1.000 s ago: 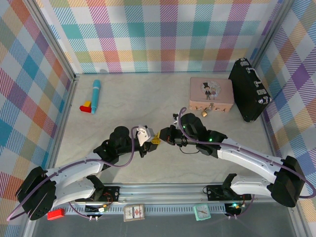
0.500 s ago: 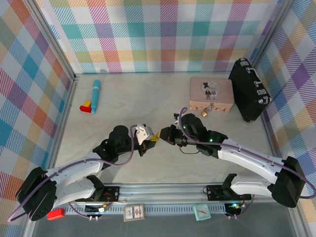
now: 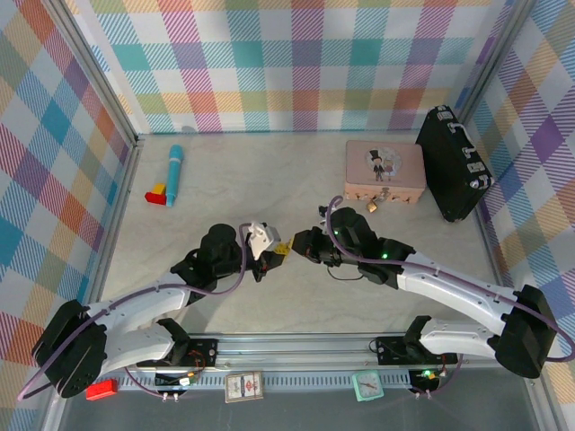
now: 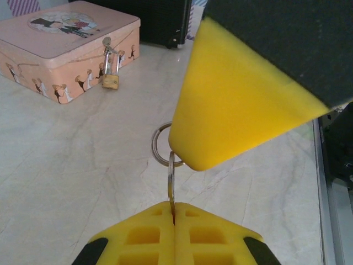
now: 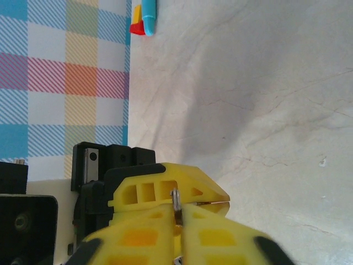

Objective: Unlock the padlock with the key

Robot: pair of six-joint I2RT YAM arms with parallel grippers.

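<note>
Along the near edge a metal rail point(image 3: 296, 346) is running between my two bases. The pale marbled table point(image 3: 269, 180) is stretching away from it to plaid walls point(image 3: 296, 63) on the left, back and right. I am reaching both arms low and forward from that rail, bending them inward so that the wrists are meeting at mid-table.

My left gripper point(image 3: 276, 252) is clamping its yellow fingers flat together on the key point(image 4: 171, 185), which is standing edge-on out of them with its ring point(image 4: 154, 146) just above. My right gripper point(image 3: 293, 246) is facing it from the opposite side, tip to tip. In the right wrist view its pads are opening around the same thin sliver of metal, so only the left gripper is pinching the key.

Farther off on the right, the padlock point(image 4: 110, 80) is hanging from the front hasp of the pink tin point(image 4: 66, 47), well apart from the key. A black case point(image 3: 454, 162) is standing just right of the tin. At the far left, a blue marker point(image 3: 173, 171) is lying beside a small red and yellow block point(image 3: 157, 193).
</note>
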